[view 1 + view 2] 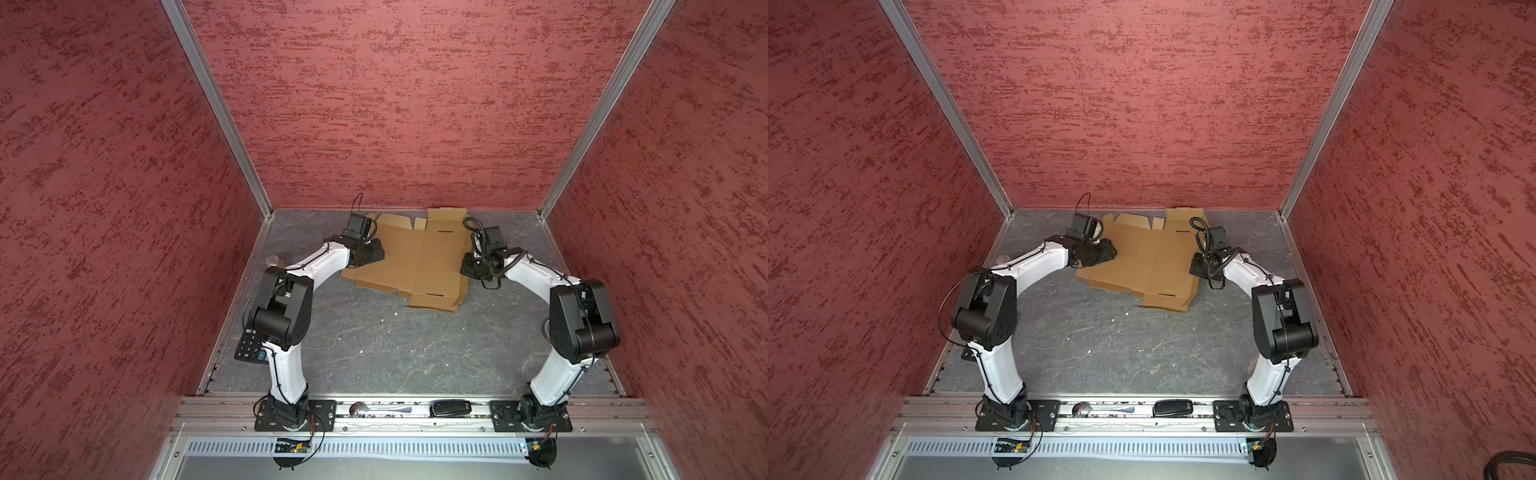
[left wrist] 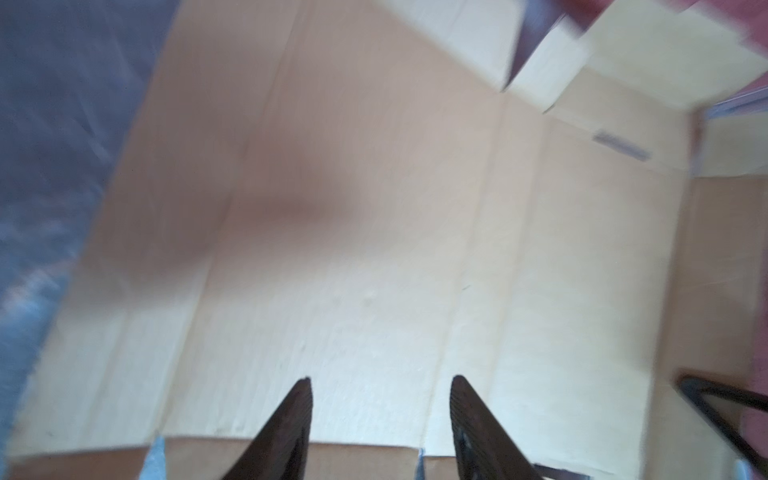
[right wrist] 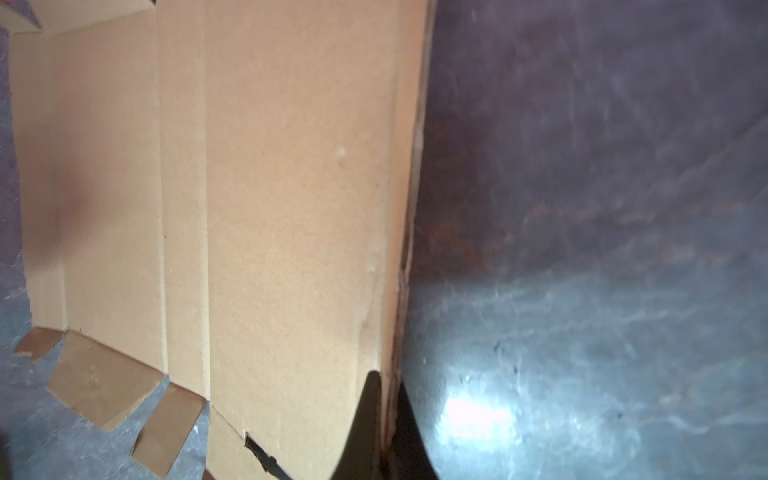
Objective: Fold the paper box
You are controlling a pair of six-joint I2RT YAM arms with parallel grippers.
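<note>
The paper box is a flat tan cardboard sheet with flaps and slots, lying at the far middle of the table. My left gripper hangs over its left edge. The blurred left wrist view shows this gripper open, its fingers spread above the cardboard with nothing between them. My right gripper is at the sheet's right edge. In the right wrist view it is shut on that edge of the cardboard, which is lifted off the table there.
A black calculator lies at the left table edge under the left arm. A spoon and a black key-like object rest on the front rail. A small cup stands far left. Red walls enclose the table.
</note>
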